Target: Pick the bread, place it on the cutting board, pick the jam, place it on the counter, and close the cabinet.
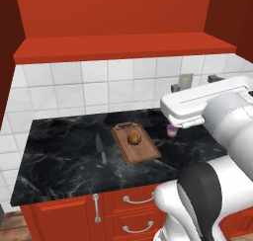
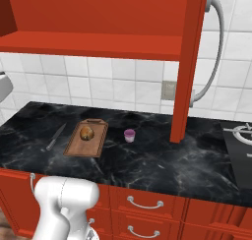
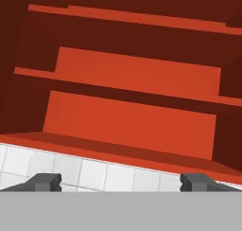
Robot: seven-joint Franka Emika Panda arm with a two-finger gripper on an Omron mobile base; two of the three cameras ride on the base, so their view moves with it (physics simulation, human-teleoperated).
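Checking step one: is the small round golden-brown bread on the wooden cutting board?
Yes, the small round golden-brown bread sits on the brown wooden cutting board.

bread [image 1: 133,139] on cutting board [image 1: 143,153], jam [image 1: 172,131] beside

base views share the counter [image 1: 59,161]; hand view faces cabinet [image 3: 132,107].

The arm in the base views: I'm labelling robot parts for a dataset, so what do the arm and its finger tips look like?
The arm has glossy white rounded shells with a dark, near-black joint band between segments; a flat white link bears a thin dark line. No cables or lettering show. The gripper ends in two small, blocky dark grey finger tips.
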